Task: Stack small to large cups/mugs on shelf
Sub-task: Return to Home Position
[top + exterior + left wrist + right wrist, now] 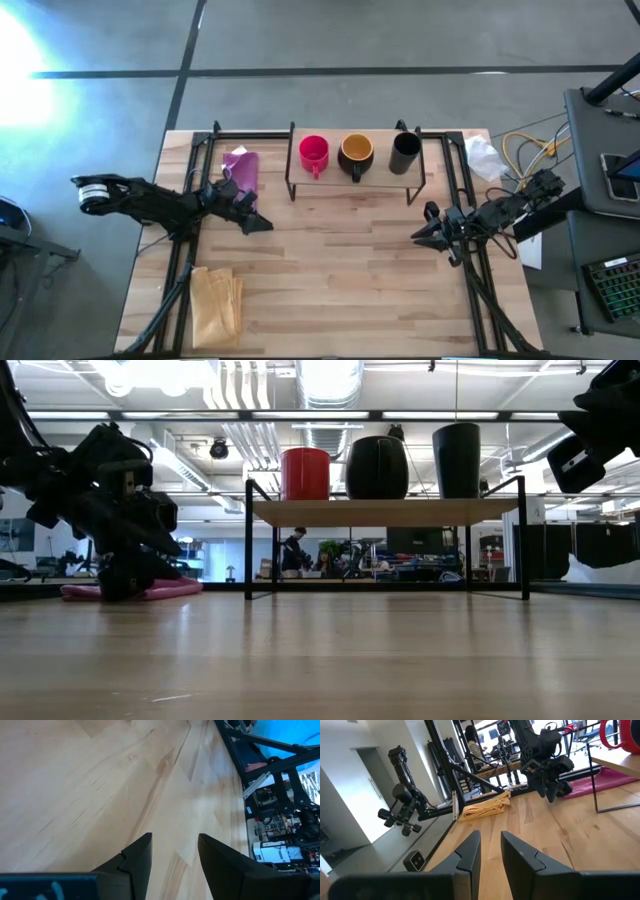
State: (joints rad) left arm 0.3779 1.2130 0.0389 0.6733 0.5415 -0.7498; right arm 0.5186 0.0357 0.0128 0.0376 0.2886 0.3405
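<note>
Left gripper (262, 225) and right gripper (420, 236) hang narrowly parted, empty. One far shelf (380, 188) bears three: red mug (313, 152), yellow-lined mug (357, 152), black cup (405, 150).

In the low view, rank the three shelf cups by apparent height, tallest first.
1. black cup, tallest.
2. dark mug, also the widest.
3. red mug, shortest.
All share one row on the shelf, so nearness hardly matters.
</note>
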